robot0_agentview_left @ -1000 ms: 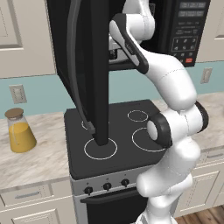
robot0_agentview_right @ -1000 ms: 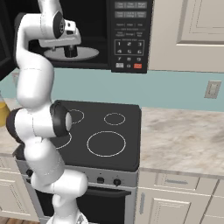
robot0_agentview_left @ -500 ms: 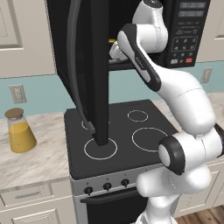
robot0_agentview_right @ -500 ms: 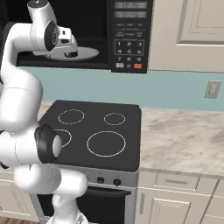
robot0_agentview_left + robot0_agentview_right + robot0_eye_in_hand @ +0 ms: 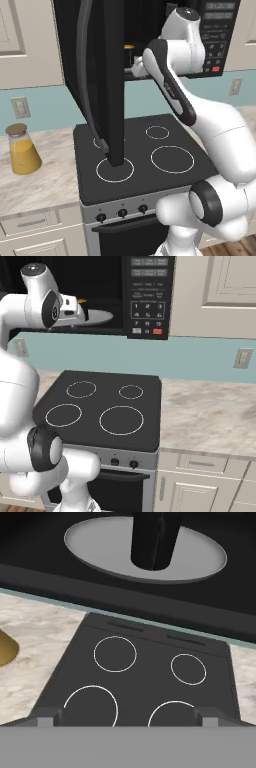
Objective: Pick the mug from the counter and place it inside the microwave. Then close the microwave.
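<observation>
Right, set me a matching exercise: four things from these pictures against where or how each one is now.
Things:
1. small black cylindrical mug
2. large black microwave's door
3. cork-topped glass flask of orange liquid
4. two-finger tool

States:
A. swung open over the black glass stovetop
B. open, holding nothing
C. on the beige marble counter
D. on the white round plate

Pairs: 1-D, 2-A, 3-C, 4-B
</observation>
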